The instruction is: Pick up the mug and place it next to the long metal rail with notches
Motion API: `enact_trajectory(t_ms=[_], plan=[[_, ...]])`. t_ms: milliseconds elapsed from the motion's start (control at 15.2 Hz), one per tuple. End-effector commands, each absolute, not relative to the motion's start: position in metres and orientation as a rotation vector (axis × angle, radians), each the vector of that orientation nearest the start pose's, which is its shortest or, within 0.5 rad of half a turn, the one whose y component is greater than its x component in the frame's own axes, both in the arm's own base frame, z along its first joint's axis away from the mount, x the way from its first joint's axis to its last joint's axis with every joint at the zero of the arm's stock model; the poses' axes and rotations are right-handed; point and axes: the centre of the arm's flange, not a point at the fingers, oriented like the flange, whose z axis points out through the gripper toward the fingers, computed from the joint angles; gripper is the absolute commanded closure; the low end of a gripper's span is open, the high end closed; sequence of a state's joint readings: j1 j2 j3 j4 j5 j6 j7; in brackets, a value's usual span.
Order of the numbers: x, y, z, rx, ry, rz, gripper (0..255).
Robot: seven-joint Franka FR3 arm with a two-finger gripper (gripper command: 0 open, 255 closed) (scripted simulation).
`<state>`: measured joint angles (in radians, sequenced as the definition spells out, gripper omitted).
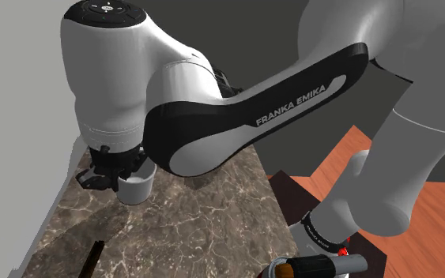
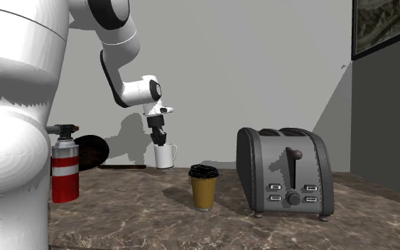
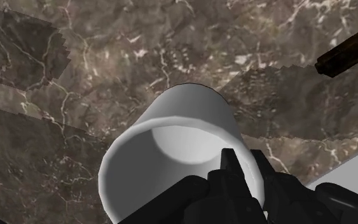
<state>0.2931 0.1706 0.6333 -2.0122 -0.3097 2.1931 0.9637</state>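
While the black gripper (image 3: 246,167) points down at a dark marbled countertop (image 3: 107,63), its two fingers pinch the wall of a plain white mug (image 3: 190,114), one finger inside the rim and the other outside, closed narrowly on it. The mug hangs or stands directly beneath the gripper, upright, open mouth toward the hand and empty. From the side its base looks level with the counter or barely above it; whether it has left the surface cannot be told. So the grasp appears made, while the carry and the set-down are judged not yet done. Farther from the gripper, well apart from the mug, a long dark bar lies flat on the stone: this is taken to be the rail (image 3: 348,52), though its notches cannot be made out. In the shoulder view it sits closer to the camera than the gripper does, so the mug has to travel across bare counter to reach its side. Farther off again, away from the gripper, stand a lidded paper cup (image 2: 203,188), a grey toaster (image 2: 283,170) and a red canister (image 2: 65,170).
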Motion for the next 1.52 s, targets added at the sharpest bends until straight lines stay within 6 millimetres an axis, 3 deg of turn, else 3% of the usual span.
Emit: enact_trajectory(t_ms=[0,198,726,792,1122,1386,1452], plan=[[0.368,0.455,0.38,-3.174,-0.204,-0.249,255],[0.368,0.455,0.36,-3.174,-0.204,-0.249,255],[0.368,0.455,0.36,-3.174,-0.204,-0.249,255],[0.368,0.455,0.36,-3.174,-0.204,-0.249,0],[0.368,0.455,0.36,-3.174,-0.204,-0.249,0],[0.36,0.457,0.409,-3.174,-0.204,-0.249,0],[0.36,0.457,0.409,-3.174,-0.204,-0.249,0]])
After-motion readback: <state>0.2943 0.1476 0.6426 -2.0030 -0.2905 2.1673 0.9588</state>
